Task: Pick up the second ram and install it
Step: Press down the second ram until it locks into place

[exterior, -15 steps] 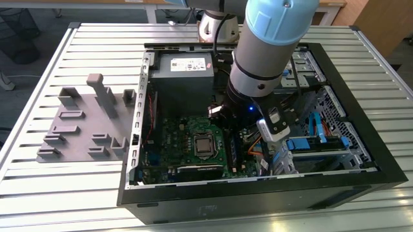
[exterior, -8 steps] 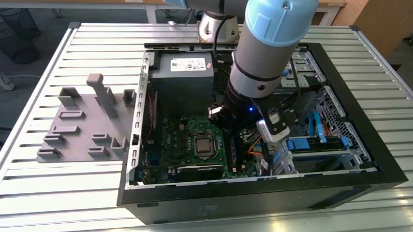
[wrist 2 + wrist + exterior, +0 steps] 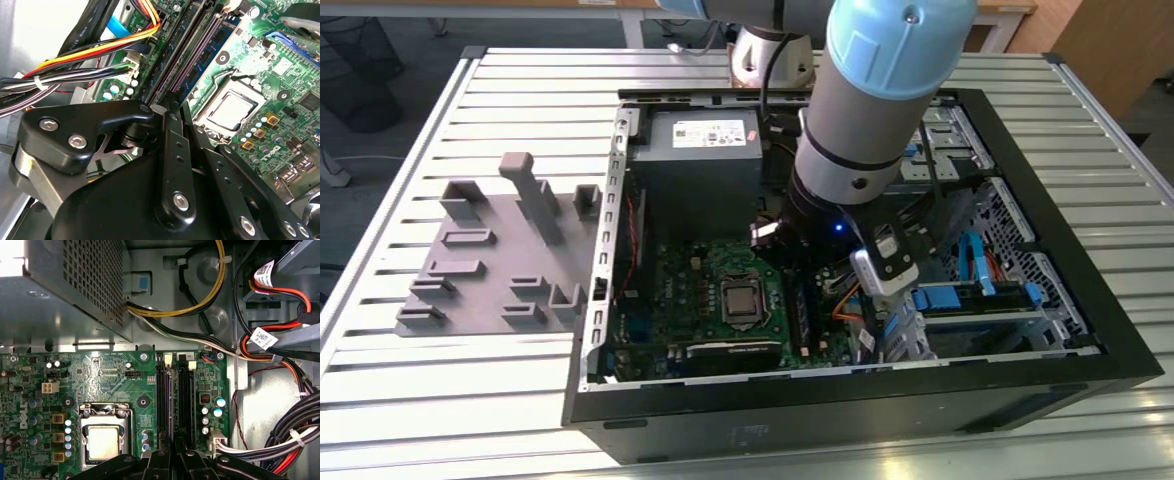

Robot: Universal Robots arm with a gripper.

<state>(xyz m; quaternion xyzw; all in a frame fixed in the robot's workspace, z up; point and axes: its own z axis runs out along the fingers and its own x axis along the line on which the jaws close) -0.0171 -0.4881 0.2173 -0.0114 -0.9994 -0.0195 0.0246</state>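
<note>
While the gripper [image 3: 172, 107] hovers at the memory slots [image 3: 176, 390], jaws pinched together (on the second ram, probably), that light, brittle stick wants edge-holding.

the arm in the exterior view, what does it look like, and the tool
The arm is a thick grey tube with a pale blue cap at its upper joint and a black wrist showing a small blue light. A black cable runs along it. The tool is matte black, built of flat links joined by silver screws.
</note>
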